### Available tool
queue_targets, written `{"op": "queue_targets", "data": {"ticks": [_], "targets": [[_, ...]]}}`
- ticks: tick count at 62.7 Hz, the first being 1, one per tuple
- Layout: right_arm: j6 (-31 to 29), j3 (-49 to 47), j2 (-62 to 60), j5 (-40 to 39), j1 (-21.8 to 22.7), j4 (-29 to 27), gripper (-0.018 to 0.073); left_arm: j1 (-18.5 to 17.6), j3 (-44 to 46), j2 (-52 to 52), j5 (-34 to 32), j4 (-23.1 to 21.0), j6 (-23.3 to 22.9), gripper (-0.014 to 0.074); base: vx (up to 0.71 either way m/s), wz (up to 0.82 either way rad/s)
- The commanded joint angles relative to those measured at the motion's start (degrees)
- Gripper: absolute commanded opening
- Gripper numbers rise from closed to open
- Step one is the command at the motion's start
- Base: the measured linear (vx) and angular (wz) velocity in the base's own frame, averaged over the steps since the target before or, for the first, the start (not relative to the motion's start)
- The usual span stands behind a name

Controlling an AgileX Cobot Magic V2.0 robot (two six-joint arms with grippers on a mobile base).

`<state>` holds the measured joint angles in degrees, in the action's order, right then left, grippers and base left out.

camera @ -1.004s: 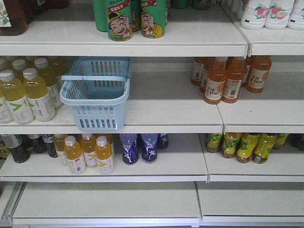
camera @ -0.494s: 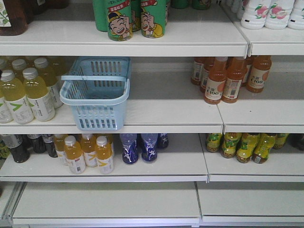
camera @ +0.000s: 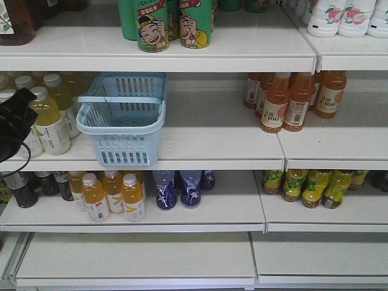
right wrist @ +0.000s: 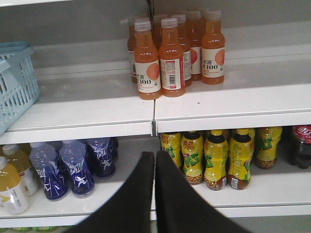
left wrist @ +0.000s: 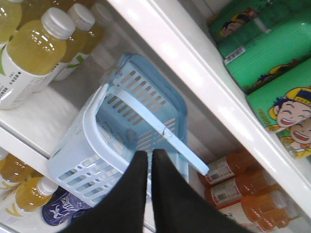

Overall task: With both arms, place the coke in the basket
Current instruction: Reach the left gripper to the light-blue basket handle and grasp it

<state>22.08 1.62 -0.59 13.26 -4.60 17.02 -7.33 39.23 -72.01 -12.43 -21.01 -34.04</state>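
The pale blue basket (camera: 140,145) stands empty on the middle shelf, its thin handle lying across the top. My left arm (camera: 15,118) reaches in at the left edge of the front view, in front of the yellow bottles. In the left wrist view my left gripper (left wrist: 149,154) is shut with nothing in it, tips just short of the basket (left wrist: 90,131) rim. My right gripper (right wrist: 155,155) is shut and empty, facing the lower shelf. A dark bottle with a red label, apparently the coke (right wrist: 301,145), stands at the far right of that shelf. The basket's corner (right wrist: 17,82) shows at the left.
Green cartoon cans (camera: 173,24) fill the top shelf. Pale yellow bottles (camera: 51,121) stand left of the basket, orange bottles (camera: 291,100) to its right. Below are orange-yellow bottles (camera: 112,197), blue bottles (camera: 179,188), yellow-green bottles (camera: 309,188) and dark bottles (camera: 24,188).
My left arm has come into the front view from the left edge, where it did not show before. The basket and bottles have not moved.
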Motion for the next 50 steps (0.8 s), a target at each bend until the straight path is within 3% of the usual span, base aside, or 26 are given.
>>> {"op": "queue_targets", "data": {"ticks": [1,13,19,24,31,36,41,50], "targets": [[-0.34,0.59,-1.03,-4.02,-0.06,0.88,-0.0005,-0.3,1.77,-0.86,-5.76,0.42,-1.09,0.0066,0.0,0.0],[-0.34,0.59,-1.03,-4.02,-0.06,0.88,-0.0005,-0.92,1.82,-4.56,-6.22,0.84,-10.76,0.0267,0.0,0.0],[-0.34,0.59,-1.03,-4.03,-0.06,0.93,-0.0005,-2.09,1.82,-6.23,-9.23,4.64,-18.09,0.0379,0.0,0.0],[-0.34,0.59,-1.03,-4.03,-0.06,0.93,-0.0005,-3.07,2.51,-7.83,-11.88,10.79,-28.61,0.0446,0.0,0.0],[-0.34,0.59,-1.03,-4.08,-0.06,0.93,-0.0005,-3.98,6.37,-11.33,-14.7,24.88,-42.57,0.0479,0.0,0.0],[-0.34,0.59,-1.03,-4.08,-0.06,0.93,-0.0005,-3.97,9.46,-14.43,-17.14,31.48,-50.11,0.0479,0.0,0.0],[-0.34,0.59,-1.03,-4.08,-0.06,0.93,-0.0005,-3.97,12.34,-17.92,-18.75,34.94,-55.14,0.0479,0.0,0.0],[-0.34,0.59,-1.03,-4.08,-0.06,0.93,-0.0005,-3.97,15.01,-22.9,-19.69,34.4,-59.93,0.0479,0.0,0.0]]}}
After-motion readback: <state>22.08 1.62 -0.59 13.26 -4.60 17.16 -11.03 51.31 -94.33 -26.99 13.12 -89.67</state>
